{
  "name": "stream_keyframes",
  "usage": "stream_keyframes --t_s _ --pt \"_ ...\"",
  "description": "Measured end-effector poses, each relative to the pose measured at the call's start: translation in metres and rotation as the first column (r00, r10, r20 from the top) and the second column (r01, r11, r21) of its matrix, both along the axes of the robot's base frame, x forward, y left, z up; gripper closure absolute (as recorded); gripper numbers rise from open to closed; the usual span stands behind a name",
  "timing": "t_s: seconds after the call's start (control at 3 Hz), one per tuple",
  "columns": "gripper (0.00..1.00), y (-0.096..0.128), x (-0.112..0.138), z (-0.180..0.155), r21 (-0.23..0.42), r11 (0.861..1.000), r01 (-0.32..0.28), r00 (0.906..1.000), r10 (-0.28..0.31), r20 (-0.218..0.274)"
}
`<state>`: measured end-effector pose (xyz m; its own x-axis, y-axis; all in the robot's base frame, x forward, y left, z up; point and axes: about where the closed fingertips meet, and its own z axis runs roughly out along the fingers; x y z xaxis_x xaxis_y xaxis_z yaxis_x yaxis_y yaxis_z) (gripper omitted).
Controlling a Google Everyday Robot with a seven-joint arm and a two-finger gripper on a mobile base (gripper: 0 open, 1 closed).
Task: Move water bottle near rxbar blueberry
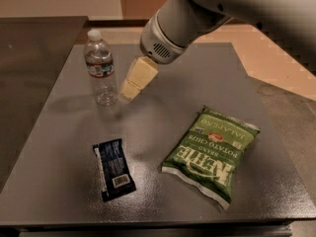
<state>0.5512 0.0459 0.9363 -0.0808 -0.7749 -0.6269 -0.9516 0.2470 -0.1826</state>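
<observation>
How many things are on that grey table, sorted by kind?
Bottles: 1, the water bottle.
Snack bars: 1, the rxbar blueberry.
Chip bags: 1, the green chip bag.
Total: 3 on the table.
The gripper hangs close beside the water bottle; it is not counted.

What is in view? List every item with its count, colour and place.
Clear plastic water bottle with a white cap: one, clear with a dark label, upright at the table's far left.
Flat rectangular rxbar blueberry wrapper: one, dark navy-blue, lying at near left.
Crinkled Kettle potato chip bag: one, green, lying at near right.
Flat metal table: one, grey, under all three.
Robot arm: one, white-grey, reaching in from upper right.
Gripper: one, cream, close beside the bottle's right side.
</observation>
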Motion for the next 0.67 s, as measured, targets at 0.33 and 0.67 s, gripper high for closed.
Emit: stream_keyframes --t_s 0.33,0.67 --pt "0.0 0.018 0.017 0.002 0.023 1.0 0.006 1.0 -0.006 0.001" --pt "0.0 0.036 0.027 0.002 0.04 0.999 -0.002 1.0 0.001 0.003"
